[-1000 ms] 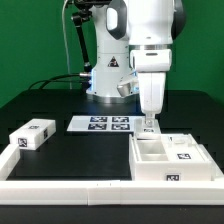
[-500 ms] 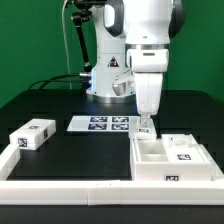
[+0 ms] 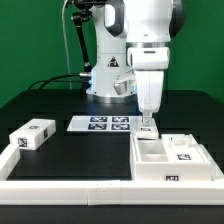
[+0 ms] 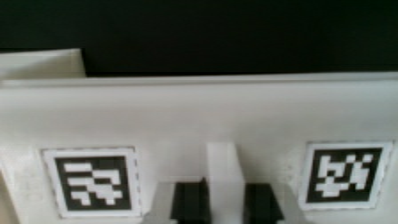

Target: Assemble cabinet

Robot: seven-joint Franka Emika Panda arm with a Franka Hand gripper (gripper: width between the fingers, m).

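Pincer (image 3: 147, 126) hangs over the cabinet body's (image 3: 150, 172) 11 o'clock rim. Its fingers (image 4: 187, 205) narrowly straddle a white rib (image 4: 222, 165) and clamp it. The body sits at the table's (image 3: 90, 155) 4 o'clock and a loose block (image 3: 32, 135) lies at 9 o'clock, so assembly looks under way.

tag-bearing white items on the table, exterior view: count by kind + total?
cabinet body: 1 (pieces set in it can't be told apart)
loose block: 1
marker board: 1
Total: 3
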